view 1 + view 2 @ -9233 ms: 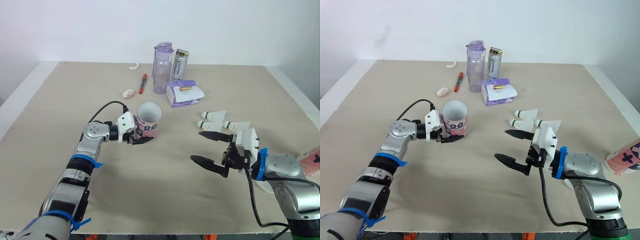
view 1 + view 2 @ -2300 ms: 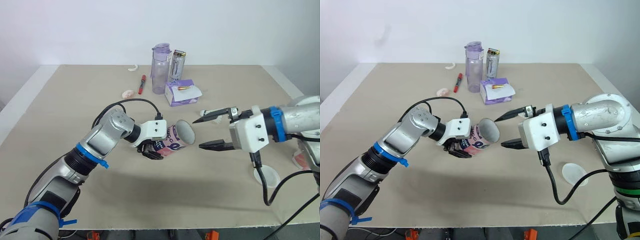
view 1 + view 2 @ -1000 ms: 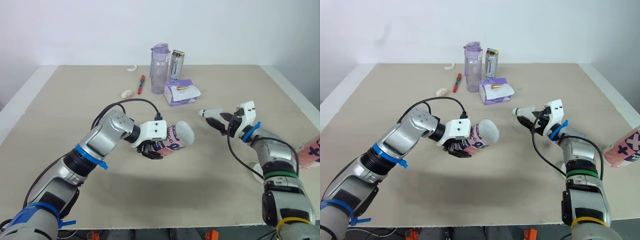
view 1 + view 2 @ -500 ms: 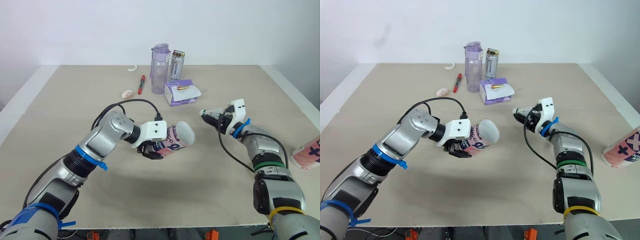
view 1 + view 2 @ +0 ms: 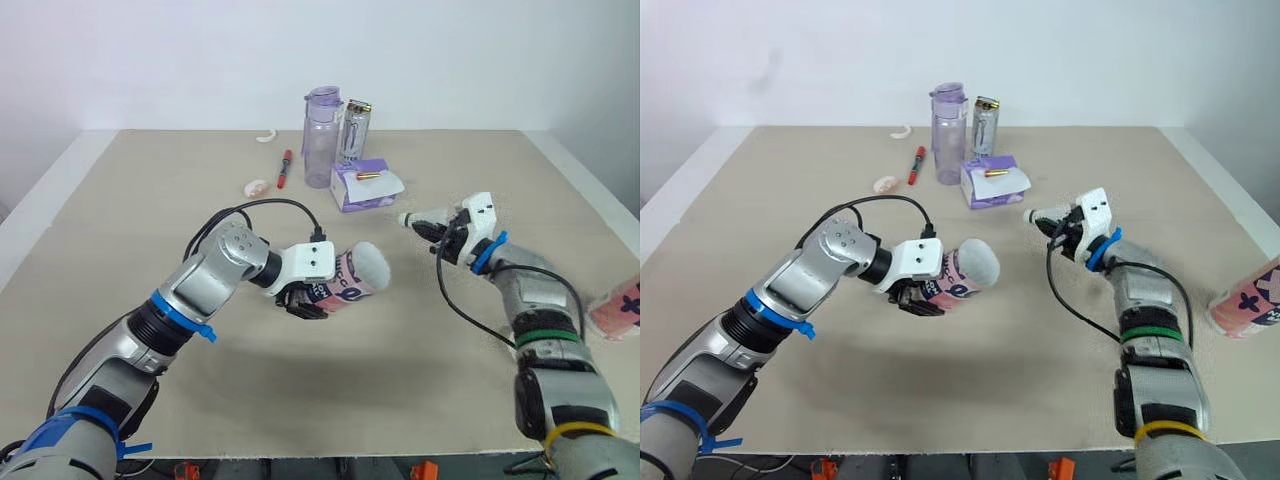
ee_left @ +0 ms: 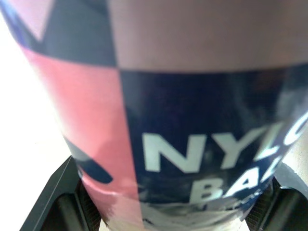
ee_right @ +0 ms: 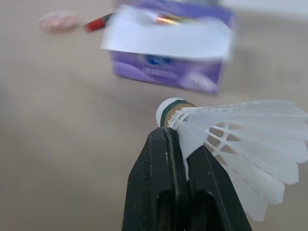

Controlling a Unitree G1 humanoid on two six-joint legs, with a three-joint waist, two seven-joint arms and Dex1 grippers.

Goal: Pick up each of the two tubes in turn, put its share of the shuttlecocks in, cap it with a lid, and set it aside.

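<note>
— What's new with the tube (image 5: pixel 340 283)?
— It's up off the table (image 5: pixel 130 200) now, tipped sideways mid-frame in the left gripper (image 5: pixel 300 303), its mouth showing white.
— And the right gripper (image 5: pixel 436 228)?
— No longer spread wide at lower right; it pinches a shuttlecock (image 5: pixel 420 217) right of centre.

I count one pink-and-navy printed cardboard tube (image 5: pixel 345 283) plus a second such tube (image 5: pixel 620 310), one white feathered shuttlecock (image 7: pixel 231 139) in plain sight, one translucent purple plastic bottle (image 5: pixel 322 135), one silver metal can (image 5: pixel 355 130), one purple tissue box (image 5: pixel 365 187) and one red marker pen (image 5: pixel 284 167).
</note>
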